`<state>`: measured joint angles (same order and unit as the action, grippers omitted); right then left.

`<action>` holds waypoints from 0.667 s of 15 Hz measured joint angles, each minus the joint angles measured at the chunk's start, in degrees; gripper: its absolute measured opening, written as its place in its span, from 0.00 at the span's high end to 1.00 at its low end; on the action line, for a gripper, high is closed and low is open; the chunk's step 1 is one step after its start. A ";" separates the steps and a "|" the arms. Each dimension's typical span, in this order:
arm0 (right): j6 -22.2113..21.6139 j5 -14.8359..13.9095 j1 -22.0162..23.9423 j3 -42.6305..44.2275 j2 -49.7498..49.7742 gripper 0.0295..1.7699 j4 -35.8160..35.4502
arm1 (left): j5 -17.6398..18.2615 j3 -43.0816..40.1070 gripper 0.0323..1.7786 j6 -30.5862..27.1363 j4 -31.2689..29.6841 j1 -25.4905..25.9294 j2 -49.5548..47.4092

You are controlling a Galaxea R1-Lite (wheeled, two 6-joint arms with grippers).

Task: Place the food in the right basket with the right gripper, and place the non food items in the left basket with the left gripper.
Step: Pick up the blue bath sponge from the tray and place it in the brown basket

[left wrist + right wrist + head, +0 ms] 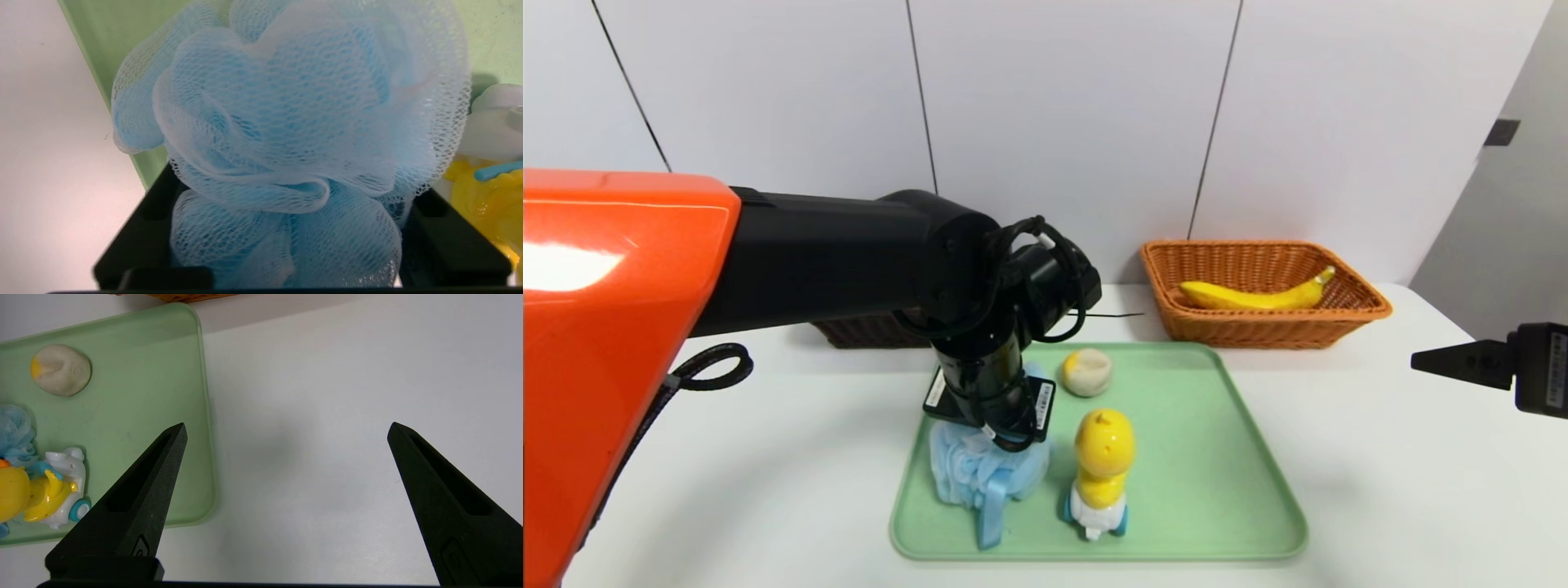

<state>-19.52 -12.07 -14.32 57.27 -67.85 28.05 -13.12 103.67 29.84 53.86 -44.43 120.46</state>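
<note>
head view: my left gripper (pixel 1001 445) points down onto the blue mesh bath sponge (pixel 980 474), which lies at about 8 o'clock on the green tray (pixel 1217 490). from my left wrist the sponge (pixel 286 134) bulges between my two black fingers (pixel 139 245), which flank it on either side; i cannot tell whether they pinch it. the yellow duck toy (pixel 1101 474) stands just beside the sponge, at its 3 o'clock. a round bun (pixel 1086 371) lies near the tray's 12 o'clock edge. the banana (pixel 1258 294) lies in the right basket (pixel 1364 314). the left basket (pixel 866 331) is mostly hidden behind my arm. my right gripper (pixel 286 433) hovers spread wide over the white table (pixel 1405 490), off the tray's 3 o'clock side.
</note>
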 joint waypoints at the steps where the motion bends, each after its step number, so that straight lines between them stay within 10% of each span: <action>1: -0.05 0.00 -0.02 -0.02 0.02 0.04 0.00 | 0.06 -0.15 0.40 0.02 0.09 0.04 -0.04; 10: -0.16 0.09 -0.09 -0.38 0.10 0.04 -0.41 | 0.15 0.60 0.64 -0.46 0.22 1.02 -2.01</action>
<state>-19.68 -11.98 -14.41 56.89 -67.76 27.64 -12.97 104.27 29.38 54.08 -43.41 118.44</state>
